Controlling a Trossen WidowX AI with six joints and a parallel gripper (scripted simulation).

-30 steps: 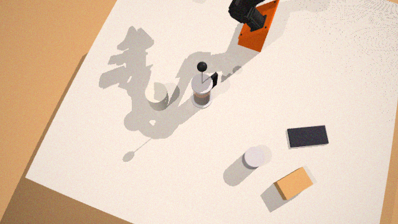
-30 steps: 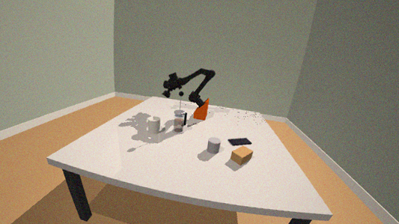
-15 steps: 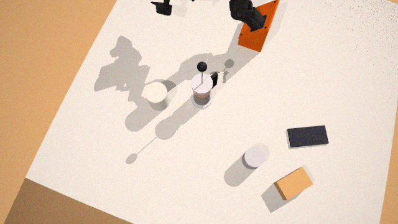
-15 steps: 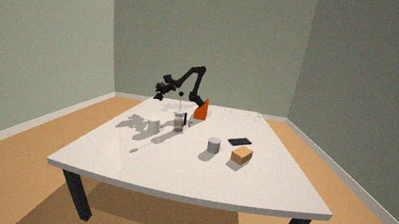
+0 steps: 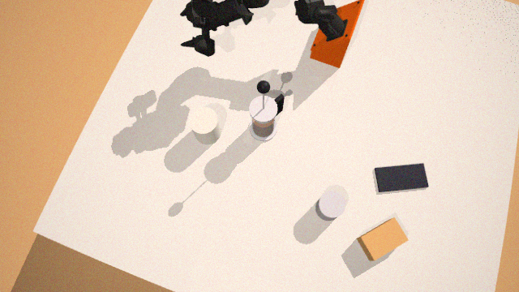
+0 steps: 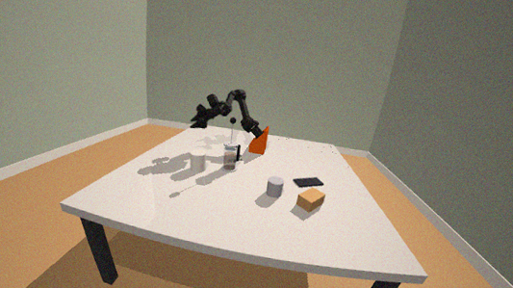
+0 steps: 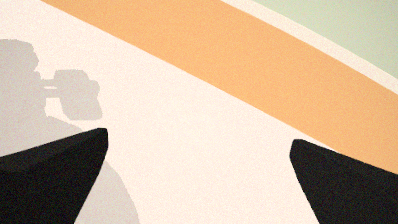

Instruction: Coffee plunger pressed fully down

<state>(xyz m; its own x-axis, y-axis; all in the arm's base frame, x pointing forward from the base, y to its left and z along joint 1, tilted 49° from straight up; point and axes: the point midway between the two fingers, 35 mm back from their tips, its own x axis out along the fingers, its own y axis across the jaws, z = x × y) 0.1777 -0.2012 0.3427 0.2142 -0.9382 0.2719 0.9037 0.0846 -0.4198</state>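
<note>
Standing upright on the white table [image 5: 405, 101], the coffee press [image 5: 263, 122] has its plunger knob [image 5: 263, 86] still high on its rod. A cream cup [image 5: 203, 121] sits just beside the press. The gripper [image 5: 199, 42] hangs well apart from the press, fingers spread wide, holding nothing.

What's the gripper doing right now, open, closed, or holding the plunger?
Gripper: open, jaws spread wide, holding nothing; off to the side of the plunger knob, not touching it.
</note>
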